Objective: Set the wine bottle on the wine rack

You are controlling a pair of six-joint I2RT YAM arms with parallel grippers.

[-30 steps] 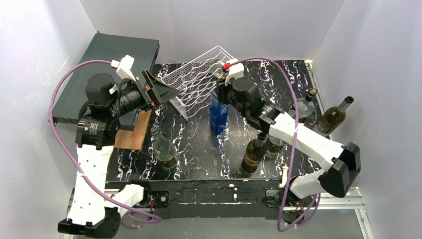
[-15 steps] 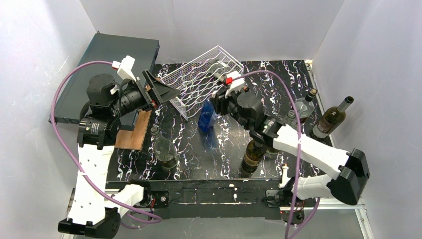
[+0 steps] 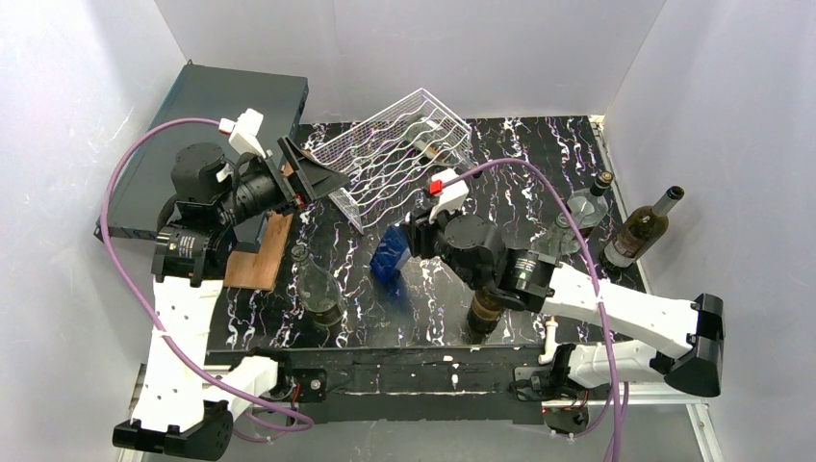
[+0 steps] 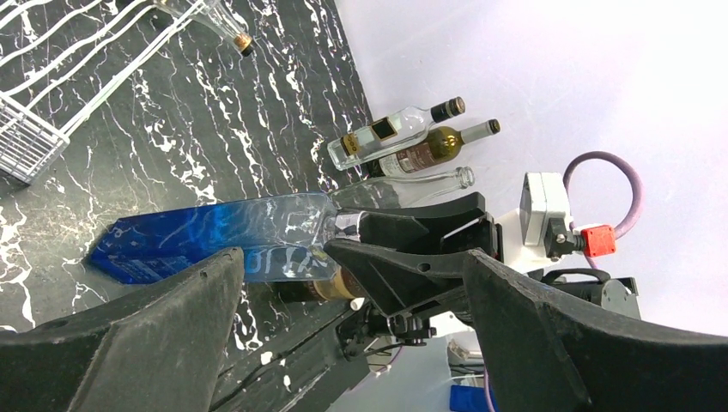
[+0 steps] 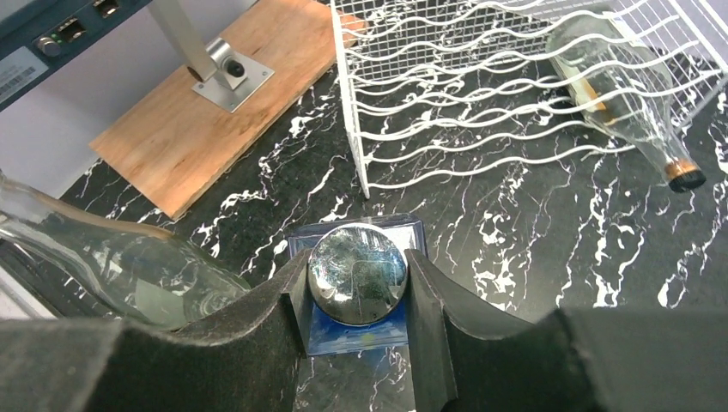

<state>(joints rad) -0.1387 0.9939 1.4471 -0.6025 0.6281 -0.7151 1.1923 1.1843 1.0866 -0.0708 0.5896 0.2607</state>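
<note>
While right gripper (image 5: 356,275) clamps its cap, wine bottle (image 3: 390,255) tilted

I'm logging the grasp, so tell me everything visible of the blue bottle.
The blue bottle is square-bodied and translucent, blue fading to clear at the shoulder, with a shiny silver cap. The right hand is shut on its capped neck, holding it steeply tilted above the marbled table, near the wine rack. Whether its base touches the table is unclear.
</note>
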